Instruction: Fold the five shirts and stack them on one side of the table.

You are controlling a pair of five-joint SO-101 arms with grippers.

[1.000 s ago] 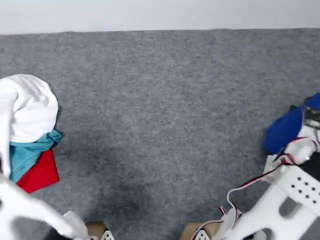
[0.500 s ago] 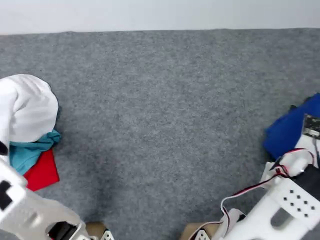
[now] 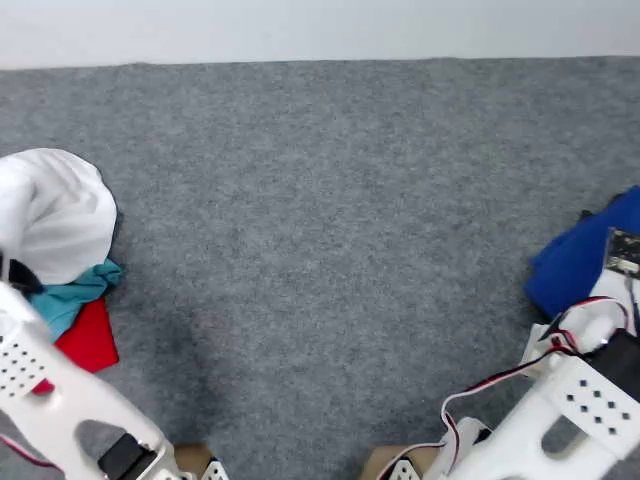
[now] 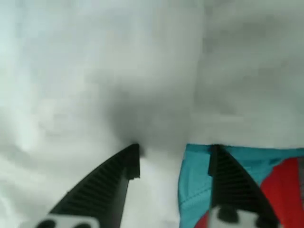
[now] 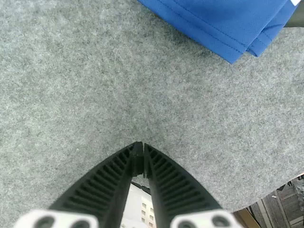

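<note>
Fingers (image 4: 107,183) of the left gripper (image 4: 174,149) were spread wide over the white shirt (image 3: 60,215), possibly touching the cloth, though that was hard to tell. Just beside the white shirt, toward the robot, a teal shirt (image 3: 70,300) peeked out, with a red shirt (image 3: 90,340) touching it. Well apart from the white shirt, across the grey worktop (image 3: 330,200), lay the blue shirt (image 3: 580,260). The right gripper (image 5: 143,147) hovered near it, fingers pressed together on nothing.
</note>
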